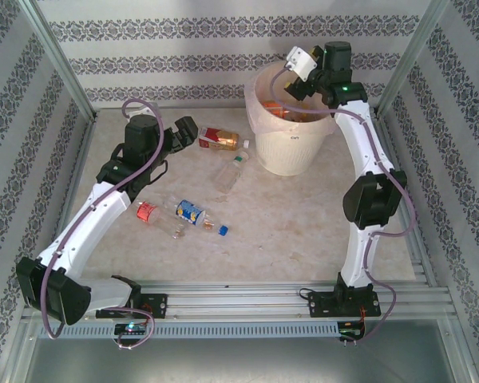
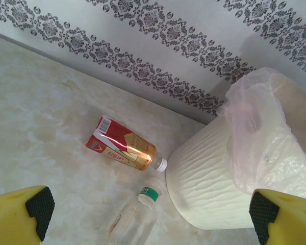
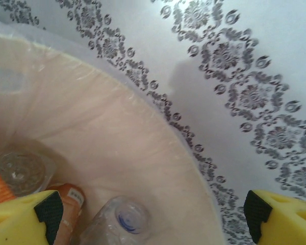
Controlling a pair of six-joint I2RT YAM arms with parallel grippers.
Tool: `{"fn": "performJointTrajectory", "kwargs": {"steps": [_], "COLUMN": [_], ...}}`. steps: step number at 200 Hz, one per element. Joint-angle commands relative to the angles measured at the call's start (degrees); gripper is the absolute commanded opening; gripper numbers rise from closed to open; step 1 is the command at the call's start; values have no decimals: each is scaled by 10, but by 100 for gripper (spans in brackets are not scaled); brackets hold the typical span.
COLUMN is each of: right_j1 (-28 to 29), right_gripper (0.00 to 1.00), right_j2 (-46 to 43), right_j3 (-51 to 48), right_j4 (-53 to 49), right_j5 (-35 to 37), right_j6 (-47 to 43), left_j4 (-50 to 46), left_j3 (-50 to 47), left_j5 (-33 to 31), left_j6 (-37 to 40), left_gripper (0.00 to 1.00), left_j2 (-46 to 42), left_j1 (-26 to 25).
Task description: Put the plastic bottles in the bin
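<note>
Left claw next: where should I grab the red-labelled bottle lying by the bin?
I'd grip the red-labelled bottle across its labelled middle, coming from above with the open left claw. It lies flat on its side, cap end close to the bin, so that end leaves little room.

Soft, bright, even light washes out the pale marbled tabletop, leaving only faint shadows. A glint sits on the red-and-gold-labelled clear plastic bottle. A dim grey shadow lies on the patterned white wall. The clear crushed bottle inside the round cream-white plastic bin looks blurred.
</note>
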Motion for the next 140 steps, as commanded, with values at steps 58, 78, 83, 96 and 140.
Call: {"fn": "performJointTrajectory", "kwargs": {"steps": [58,78,83,96,140], "right_j1": [9,10,9,9,13], "right_gripper": [98,98,98,98,98], "right_j2": [-151,-182,-191,-215,-312], "right_j3": [-171,-199,-207,-229,-342], "right_j4": [164,170,169,159,171], "right_j5": [56,98,104,112,122], "right_j6": [223,312,331,372,502], "left_j4": [-32,-46,-49,-50,-58], "left_j3": [14,26,27,29,34], "left_j5": [42,60,61,66,95], "left_j6": [2,13,15,21,53], "left_gripper": [100,100,100,100,100], "left_j2": [69,94,100,114,162], "left_j1": [12,12,11,12,12]}}
